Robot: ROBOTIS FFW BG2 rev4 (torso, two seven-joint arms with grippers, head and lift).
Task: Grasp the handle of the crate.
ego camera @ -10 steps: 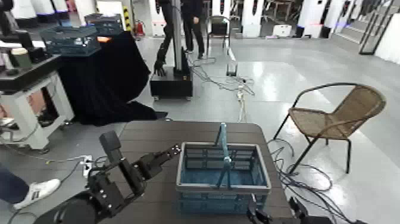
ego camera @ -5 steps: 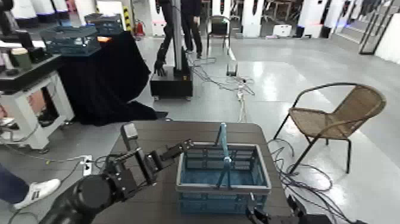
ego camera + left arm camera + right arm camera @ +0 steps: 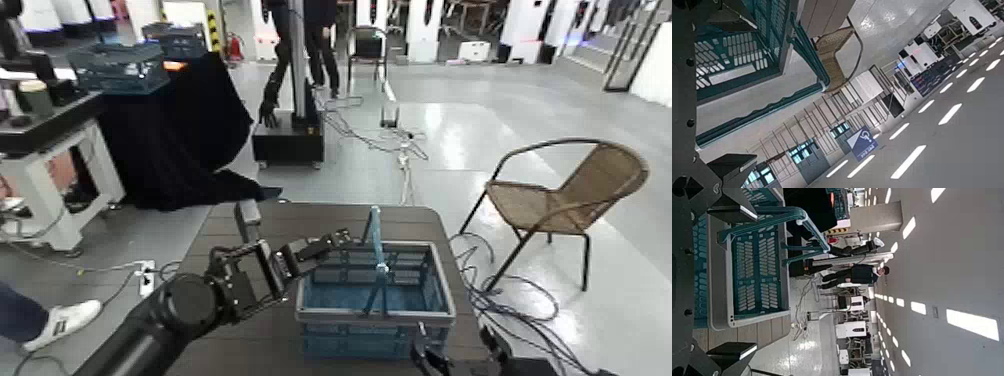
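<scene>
The blue lattice crate (image 3: 345, 272) with a light grey rim stands on the dark wooden table (image 3: 250, 222). Its thin teal handle (image 3: 375, 236) arches upright across the middle, with a small light knob midway. My left gripper (image 3: 342, 240) reaches over the crate's far left corner, just left of the handle, open and holding nothing. In the left wrist view the handle (image 3: 810, 53) and crate (image 3: 719, 55) lie ahead of the open left gripper (image 3: 735, 90). My right gripper (image 3: 455, 358) waits low at the crate's near right corner; the right wrist view shows the right gripper (image 3: 749, 282) open before the crate (image 3: 758, 274).
A wicker chair (image 3: 570, 195) stands right of the table, with cables (image 3: 500, 290) on the floor between. At far left a black-draped table carries a darker blue crate (image 3: 120, 65). A person's legs (image 3: 322, 45) and a robot stand (image 3: 290, 130) are behind; a shoe (image 3: 60, 320) at left.
My left arm has swung forward and to the right, from beside the crate's left wall to over its far left corner near the handle. The right gripper and crate stayed put.
</scene>
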